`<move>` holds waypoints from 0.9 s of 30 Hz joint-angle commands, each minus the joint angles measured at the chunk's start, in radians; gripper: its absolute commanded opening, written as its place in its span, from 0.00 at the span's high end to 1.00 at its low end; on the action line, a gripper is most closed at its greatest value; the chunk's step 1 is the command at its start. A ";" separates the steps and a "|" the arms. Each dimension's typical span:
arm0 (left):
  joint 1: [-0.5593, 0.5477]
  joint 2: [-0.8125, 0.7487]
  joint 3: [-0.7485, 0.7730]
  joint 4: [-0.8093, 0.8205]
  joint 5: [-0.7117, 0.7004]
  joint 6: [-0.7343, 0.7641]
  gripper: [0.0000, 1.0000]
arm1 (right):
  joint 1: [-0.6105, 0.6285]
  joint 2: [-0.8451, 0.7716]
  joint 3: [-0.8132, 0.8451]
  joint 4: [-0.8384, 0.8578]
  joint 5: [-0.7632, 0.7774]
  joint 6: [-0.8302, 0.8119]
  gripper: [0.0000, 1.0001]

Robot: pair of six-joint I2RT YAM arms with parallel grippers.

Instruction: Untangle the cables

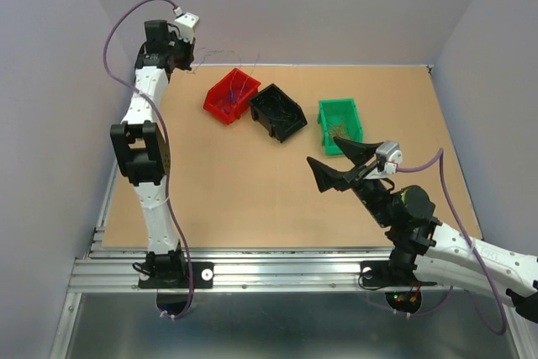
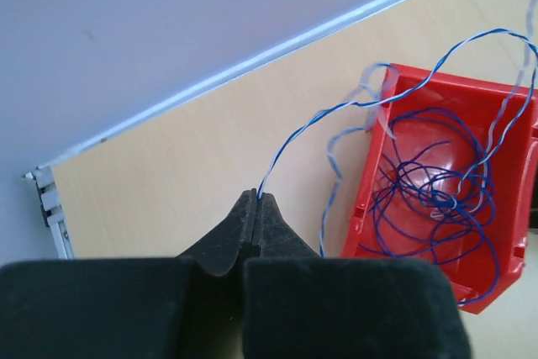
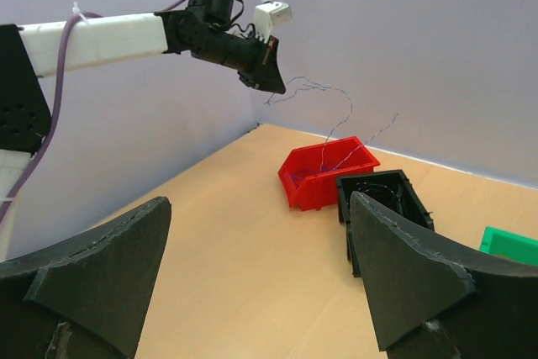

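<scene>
Nearest, the right gripper (image 1: 324, 149) stood high over the right side of the table (image 1: 235, 199). Its jaws were spread wide and gripped nothing. It pointed toward the far left, and the cables (image 2: 454, 202) lay well apart from it, beyond two other bins.

Just beyond this gripper sat a green bin (image 1: 324, 119), the rightmost of three in a row across the middle of the table. A black bin (image 1: 290, 124) sat to its left, turned at an angle. A red bin (image 1: 215, 105) sat left of that, its corner close beside the black one. The contents of the green and black bins were too small to identify.

The bulk of the cables lay inside the red bin as loose blue loops, coiled over one another on the bin floor. Several pale, twisted lengths rose out of the coil and arched over the bin's rim.

Farthest, the left gripper (image 2: 256, 197) was raised above the far left corner of the table, near the wall (image 2: 168, 23). Its jaws were closed flat together, pinching one thin blue-and-white strand (image 2: 296, 129) at the very tips. From the tips the strand climbed away, curved over the bare table and passed across the far corner of the red bin. There it joined the coil. In the right wrist view it hung in the air as a slack, wavy line between the gripper and the bin.
</scene>
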 commanded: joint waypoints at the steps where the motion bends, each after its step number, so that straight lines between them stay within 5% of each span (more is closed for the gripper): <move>1: -0.028 -0.073 -0.087 0.017 0.052 0.008 1.00 | 0.002 0.004 0.013 0.024 -0.007 -0.001 0.08; 9: -0.143 -0.100 -0.268 0.104 -0.057 0.002 1.00 | 0.002 -0.006 0.007 0.024 -0.012 -0.001 0.08; 19: -0.186 0.066 -0.212 0.063 -0.144 -0.022 1.00 | 0.002 -0.009 0.004 0.024 -0.009 0.001 0.08; 27: -0.186 0.147 -0.177 0.050 -0.161 -0.024 1.00 | 0.000 0.272 0.171 -0.045 0.157 0.036 0.14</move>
